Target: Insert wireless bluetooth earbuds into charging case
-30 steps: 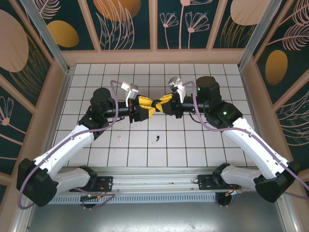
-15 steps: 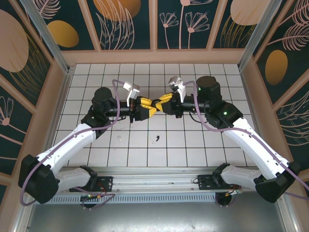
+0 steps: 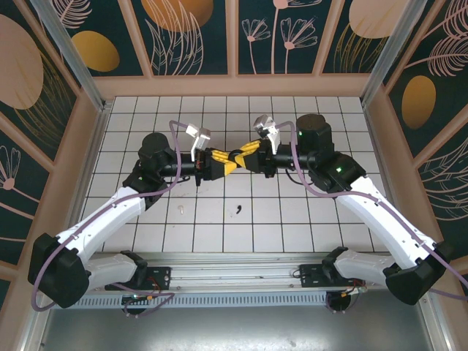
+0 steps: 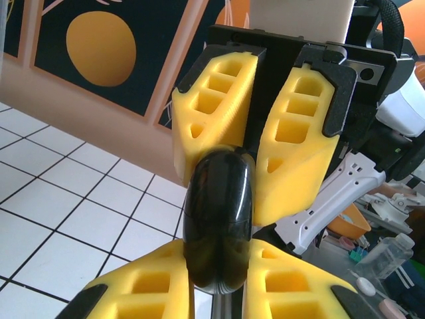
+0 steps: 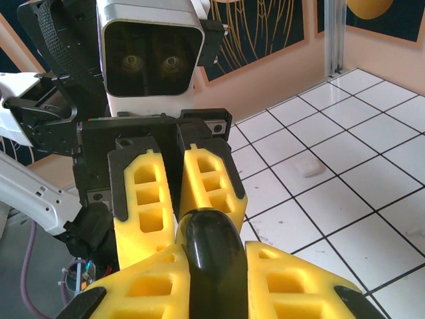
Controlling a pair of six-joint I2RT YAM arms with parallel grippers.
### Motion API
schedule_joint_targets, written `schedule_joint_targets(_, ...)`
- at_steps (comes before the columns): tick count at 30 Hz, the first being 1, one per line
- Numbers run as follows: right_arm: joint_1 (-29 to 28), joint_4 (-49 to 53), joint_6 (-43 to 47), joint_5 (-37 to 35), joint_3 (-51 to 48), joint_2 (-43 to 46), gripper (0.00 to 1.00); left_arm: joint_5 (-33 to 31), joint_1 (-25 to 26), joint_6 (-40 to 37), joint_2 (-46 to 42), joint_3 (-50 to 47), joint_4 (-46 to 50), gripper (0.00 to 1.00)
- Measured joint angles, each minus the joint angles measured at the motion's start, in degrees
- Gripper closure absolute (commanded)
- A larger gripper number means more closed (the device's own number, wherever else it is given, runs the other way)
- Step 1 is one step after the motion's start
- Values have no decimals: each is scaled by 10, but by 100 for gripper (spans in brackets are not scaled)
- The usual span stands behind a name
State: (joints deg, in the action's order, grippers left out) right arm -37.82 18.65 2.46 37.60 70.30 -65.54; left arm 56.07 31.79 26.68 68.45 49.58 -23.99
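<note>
Locate charging case [image 4: 219,219] in mid-air above the tiled table [image 3: 292,219], pinched between left gripper [image 4: 218,262] and right gripper [image 5: 211,256], which meet it from opposite sides. Read both sets of jaws as closed on the glossy black shell. Expect a light, rigid, hard-plastic body with a slick, rounded surface, likely to squirt out under an uneven squeeze. Grip across the broader flanks near mid-body rather than on the domed ends, and leave any lid seam free for opening. Find white earbud [image 3: 180,211] and black earbud [image 3: 238,210] lying on the tiles on the near side of the grippers, well apart from each other. Treat both as tiny, light and smooth; pinch gently at the stem.
</note>
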Motion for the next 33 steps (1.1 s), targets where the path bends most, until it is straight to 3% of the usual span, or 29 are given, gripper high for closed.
schedule_joint_targets(5, 0, -3, -10, 1, 0, -2, 69, -12, 0, -1, -7, -4, 0, 90)
schedule_joint_targets(10, 3, -31, -47, 17, -9, -3, 43, -45, 2, -14, -22, -20, 2, 91)
schedule_joint_targets(13, 7, -43, -64, 20, -10, -3, 36, -69, 2, -23, -33, -31, 11, 96)
schedule_joint_targets(18, 8, -83, -92, 26, -26, 5, 32, -90, 2, -35, -50, -36, 34, 100)
schedule_joint_targets(25, 7, -181, -140, 28, -127, 59, 30, -108, 2, -37, -73, -53, 36, 100)
schedule_joint_targets(33, -16, -193, -148, 12, -131, 33, 30, -106, 2, -37, -73, -54, 26, 100)
